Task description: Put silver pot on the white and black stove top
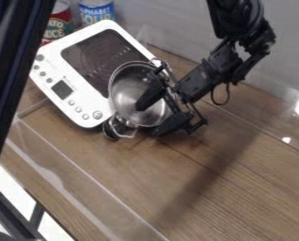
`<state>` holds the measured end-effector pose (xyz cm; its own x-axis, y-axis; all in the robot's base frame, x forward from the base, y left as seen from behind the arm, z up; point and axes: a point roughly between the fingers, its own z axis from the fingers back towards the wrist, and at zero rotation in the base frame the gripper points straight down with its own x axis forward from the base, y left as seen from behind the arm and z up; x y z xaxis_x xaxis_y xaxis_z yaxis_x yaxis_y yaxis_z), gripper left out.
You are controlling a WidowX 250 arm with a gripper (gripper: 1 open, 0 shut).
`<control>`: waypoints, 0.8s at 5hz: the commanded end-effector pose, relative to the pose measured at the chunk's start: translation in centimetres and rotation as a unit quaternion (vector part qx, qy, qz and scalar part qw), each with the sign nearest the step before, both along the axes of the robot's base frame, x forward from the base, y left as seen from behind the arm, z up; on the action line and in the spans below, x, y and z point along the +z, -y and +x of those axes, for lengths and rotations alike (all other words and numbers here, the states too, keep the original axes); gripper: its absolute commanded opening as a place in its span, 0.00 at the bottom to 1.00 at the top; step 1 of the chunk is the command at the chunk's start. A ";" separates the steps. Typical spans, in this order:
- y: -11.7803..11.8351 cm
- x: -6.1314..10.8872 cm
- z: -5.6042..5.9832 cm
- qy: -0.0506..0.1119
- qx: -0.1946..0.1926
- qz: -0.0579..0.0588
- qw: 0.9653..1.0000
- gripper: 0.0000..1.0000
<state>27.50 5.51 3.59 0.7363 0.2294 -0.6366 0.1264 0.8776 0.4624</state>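
"Leaning at the stove's (79, 47) right edge, that pot (130, 85)! And the hand (155, 115)?"

"Just right of it, fingers spread about the rim, seemingly gripping it; the nudge should go left."

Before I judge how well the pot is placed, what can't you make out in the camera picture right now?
- Pot's underside: hidden by its own tilted body, so its contact with the stove is unclear.
- Gripper fingertips: dark and blurred; the firmness of any touch on the pot cannot be told.
- Button markings on the stove: too small.
- Cans behind: cut off by the top edge.
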 end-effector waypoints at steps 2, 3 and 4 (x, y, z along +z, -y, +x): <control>-1.2 1.4 0.0 0.010 0.011 0.017 1.000 0.00; -1.4 1.3 -0.2 0.008 0.012 0.017 1.000 0.00; -1.5 1.2 -0.4 0.005 0.016 0.020 1.000 1.00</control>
<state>27.02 6.28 3.72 0.7187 0.2623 -0.6439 0.1132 0.8697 0.4805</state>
